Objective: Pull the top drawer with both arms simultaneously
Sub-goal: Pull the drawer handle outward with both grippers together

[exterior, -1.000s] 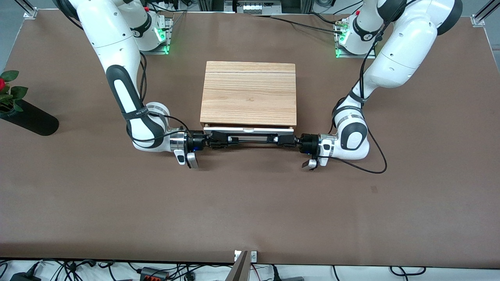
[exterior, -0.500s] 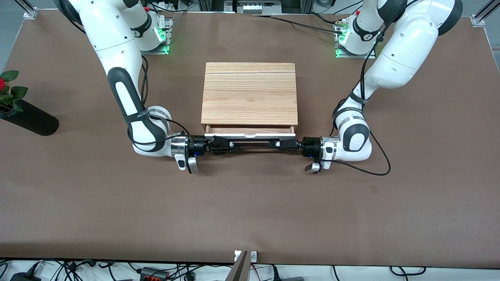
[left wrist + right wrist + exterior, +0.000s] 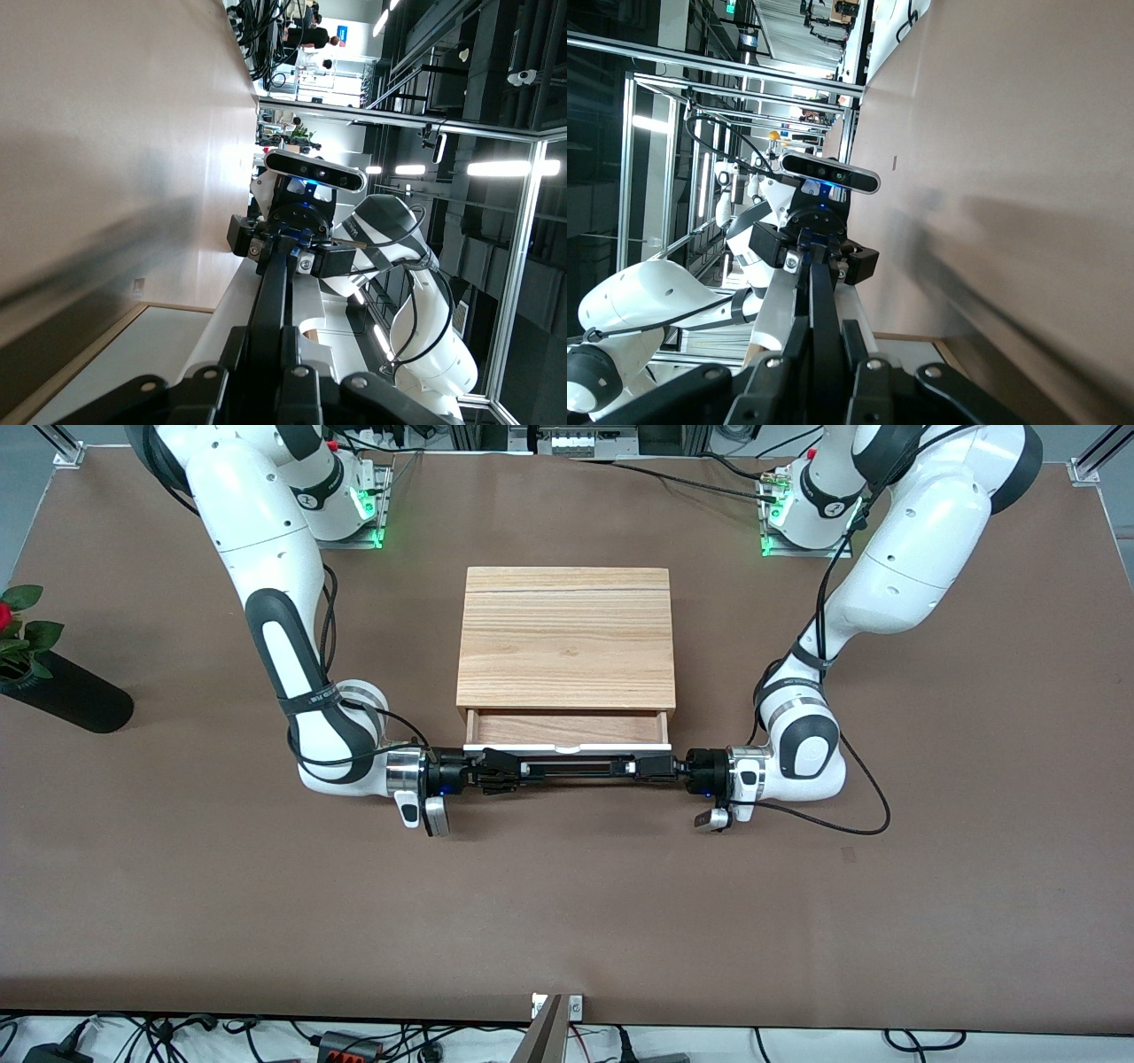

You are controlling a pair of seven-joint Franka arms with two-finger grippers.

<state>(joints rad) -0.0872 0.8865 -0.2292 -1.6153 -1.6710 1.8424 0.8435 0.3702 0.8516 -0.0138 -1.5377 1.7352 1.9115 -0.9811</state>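
The top drawer [image 3: 567,730] stands part way out of the light wood cabinet [image 3: 567,638], its wood floor bare and its white front panel [image 3: 567,748] facing the front camera. Along the panel runs a thin black bar handle [image 3: 578,767]. My left gripper [image 3: 640,767] is shut on the handle's end toward the left arm's side. My right gripper [image 3: 516,769] is shut on the other end. In the left wrist view the handle [image 3: 273,292] runs from my left gripper [image 3: 270,359] to the right one. In the right wrist view, my right gripper [image 3: 824,359] clamps the handle [image 3: 821,292].
A black vase [image 3: 66,695] with a red rose lies at the right arm's end of the table. The arms' bases [image 3: 350,505] stand farther from the front camera than the cabinet. A black cable [image 3: 850,815] loops on the brown tabletop by the left wrist.
The drawer has slid out of the cabinet toward the front camera, showing more of its wood floor. Both grippers moved with the handle, still shut on it.
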